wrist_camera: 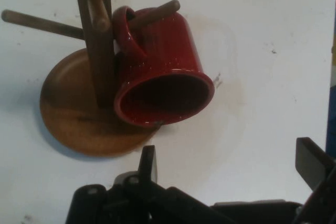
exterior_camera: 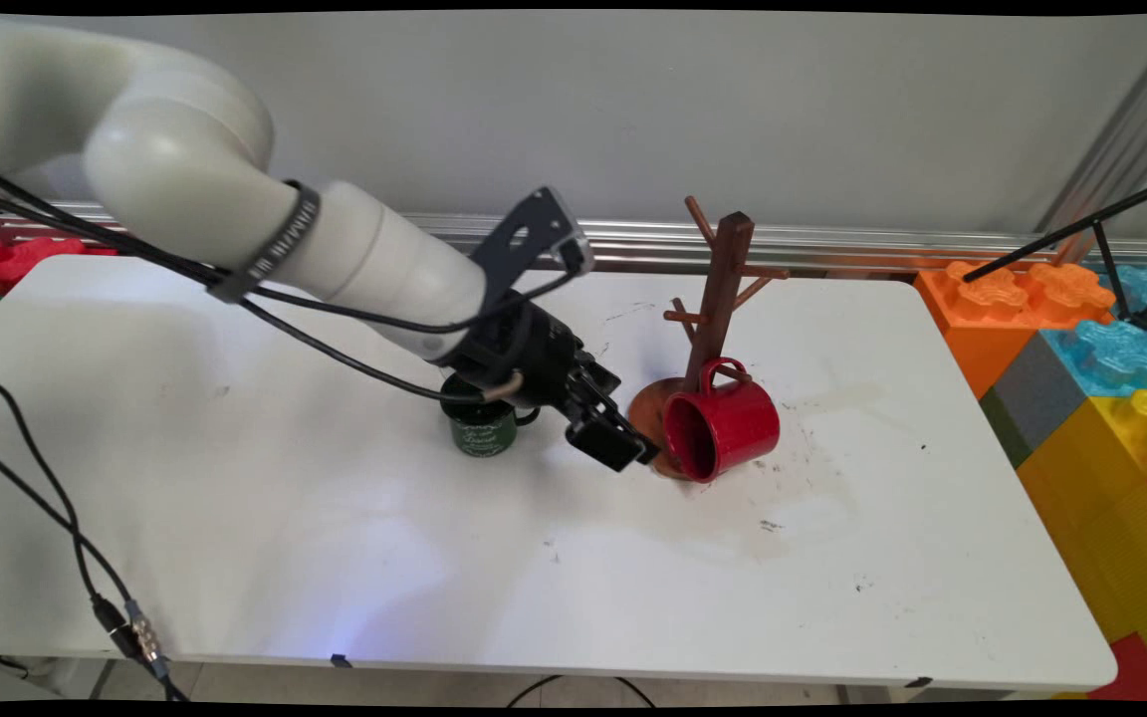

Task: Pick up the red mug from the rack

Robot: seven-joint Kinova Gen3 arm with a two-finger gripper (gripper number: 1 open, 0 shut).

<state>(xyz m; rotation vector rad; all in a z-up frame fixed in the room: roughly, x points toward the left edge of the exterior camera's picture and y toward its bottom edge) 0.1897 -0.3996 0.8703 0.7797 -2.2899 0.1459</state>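
A red mug (exterior_camera: 721, 422) hangs by its handle on a low peg of a brown wooden mug tree (exterior_camera: 719, 289), its mouth turned toward me. The tree's round base (wrist_camera: 73, 114) rests on the white table (exterior_camera: 335, 538). My gripper (exterior_camera: 623, 443) hovers just left of the red mug (wrist_camera: 163, 72), open, with nothing between its fingers (wrist_camera: 148, 163). Its tips sit close to the mug's rim without touching it. A dark green mug (exterior_camera: 482, 423) stands upright behind my wrist, partly hidden by it.
Large orange, blue and yellow toy blocks (exterior_camera: 1081, 349) are stacked off the table's right edge, with a black tripod leg (exterior_camera: 1071, 234) above them. Black cables (exterior_camera: 76, 538) hang over the table's left front. A metal rail (exterior_camera: 832, 244) runs along the wall.
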